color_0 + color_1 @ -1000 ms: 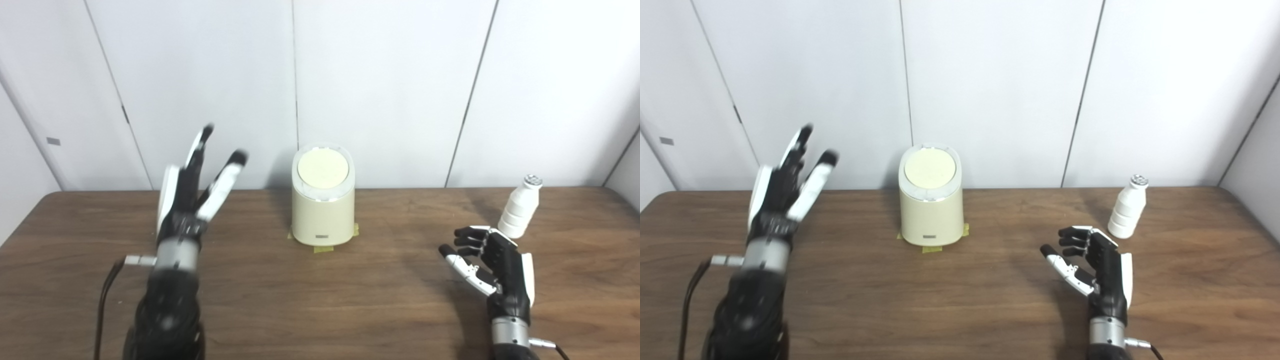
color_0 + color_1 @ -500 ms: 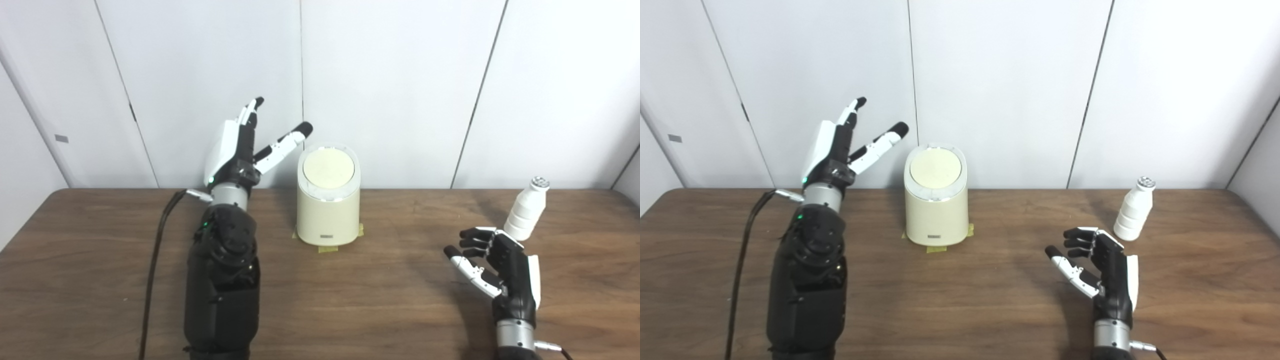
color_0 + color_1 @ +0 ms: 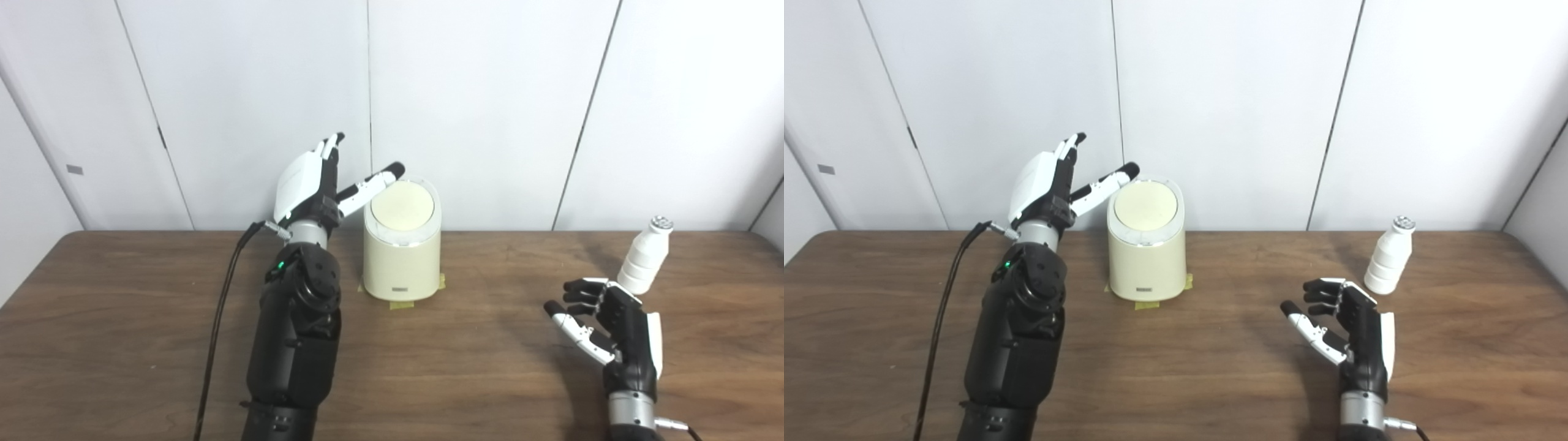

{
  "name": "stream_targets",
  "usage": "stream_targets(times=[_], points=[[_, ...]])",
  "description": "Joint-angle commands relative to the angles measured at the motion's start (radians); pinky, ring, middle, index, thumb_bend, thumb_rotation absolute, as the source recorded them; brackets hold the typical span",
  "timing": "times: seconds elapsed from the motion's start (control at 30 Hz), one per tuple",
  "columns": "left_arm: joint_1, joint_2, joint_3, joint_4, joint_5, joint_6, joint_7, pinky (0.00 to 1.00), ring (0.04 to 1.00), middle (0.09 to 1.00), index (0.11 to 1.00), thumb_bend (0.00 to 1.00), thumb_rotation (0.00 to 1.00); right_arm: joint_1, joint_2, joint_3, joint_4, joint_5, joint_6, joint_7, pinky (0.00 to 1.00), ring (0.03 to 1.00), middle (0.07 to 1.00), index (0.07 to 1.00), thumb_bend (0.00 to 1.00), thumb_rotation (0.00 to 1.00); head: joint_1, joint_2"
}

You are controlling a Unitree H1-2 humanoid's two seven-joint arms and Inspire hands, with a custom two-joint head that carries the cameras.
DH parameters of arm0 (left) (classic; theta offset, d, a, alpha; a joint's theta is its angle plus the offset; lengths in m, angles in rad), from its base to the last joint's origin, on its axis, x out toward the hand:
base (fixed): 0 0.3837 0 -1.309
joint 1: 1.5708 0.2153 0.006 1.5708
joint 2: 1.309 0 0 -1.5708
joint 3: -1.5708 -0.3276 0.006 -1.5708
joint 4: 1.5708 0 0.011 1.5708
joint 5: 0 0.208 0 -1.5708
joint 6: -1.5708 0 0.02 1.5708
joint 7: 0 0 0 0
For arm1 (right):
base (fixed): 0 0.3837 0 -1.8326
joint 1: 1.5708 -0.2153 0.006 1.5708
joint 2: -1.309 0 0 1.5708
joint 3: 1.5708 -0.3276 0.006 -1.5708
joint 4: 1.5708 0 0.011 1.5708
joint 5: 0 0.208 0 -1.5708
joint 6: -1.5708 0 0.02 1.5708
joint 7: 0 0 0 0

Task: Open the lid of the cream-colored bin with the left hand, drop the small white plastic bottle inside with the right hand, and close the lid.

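The cream-colored bin point(image 3: 401, 254) stands at the back middle of the table, its round lid point(image 3: 402, 207) shut and tilted toward me. My left hand point(image 3: 315, 187) is open and raised just left of the bin's top, its thumb tip beside the lid's upper left rim. The small white plastic bottle point(image 3: 643, 257) stands upright at the right. My right hand point(image 3: 603, 324) is open, fingers loosely curled, low over the table just in front and left of the bottle, apart from it.
Strips of yellow tape point(image 3: 398, 302) mark the bin's base. The brown wooden table point(image 3: 429, 367) ends at a white panelled wall right behind the bin. A black cable point(image 3: 214, 318) runs down from the left wrist.
My left hand came down slightly from above the table's left and moved right and forward to the bin's lid. The right hand, the bottle and the bin stayed put. The camera shifted slightly early on.
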Motion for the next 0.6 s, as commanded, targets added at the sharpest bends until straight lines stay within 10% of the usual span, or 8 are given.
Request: stream_targets(times=[0.0,0.57], points=[[-0.053,-0.001,-0.006,0.004,0.025,-0.002,0.045,1.00,1.000,1.000,1.000,0.91,0.83,-0.001,-0.009,-0.002,0.006,-0.013,-0.018,-0.003,0.48,0.562,0.580,0.490,0.48,0.14,-0.001,-0.005],[-0.059,-0.010,-0.012,0.107,0.033,-0.002,0.114,1.00,1.000,1.000,1.000,0.93,0.62,0.001,-0.003,-0.003,0.006,0.001,-0.018,0.000,0.48,0.564,0.581,0.490,0.48,0.15,-0.014,-0.003]])
